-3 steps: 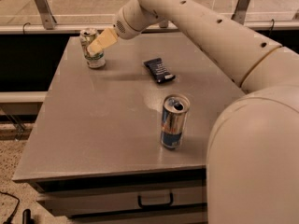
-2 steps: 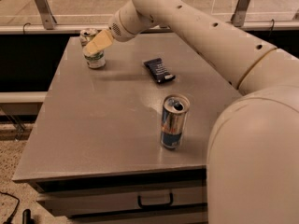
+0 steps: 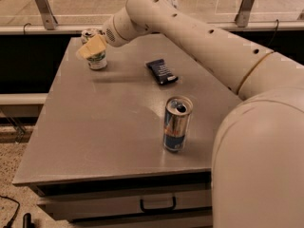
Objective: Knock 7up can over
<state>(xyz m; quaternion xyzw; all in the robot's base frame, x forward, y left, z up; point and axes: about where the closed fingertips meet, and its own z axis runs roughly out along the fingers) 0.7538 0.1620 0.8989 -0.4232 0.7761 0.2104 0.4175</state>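
The 7up can (image 3: 97, 59), short and whitish with a green band, stands at the far left corner of the grey table (image 3: 114, 127). It looks upright or slightly leaning. My gripper (image 3: 91, 47), with tan fingertips, is right in front of the can's upper half, overlapping it and hiding part of it. The arm reaches in from the right across the back of the table.
A taller blue-and-silver can (image 3: 176, 123) stands open-topped near the table's front right. A dark flat packet (image 3: 161, 71) lies in the middle back. A drawer with a handle (image 3: 157, 204) is under the table front. A railing runs behind the table.
My gripper has moved left along the can's top, from its right side to across its front. The can has stayed in place.
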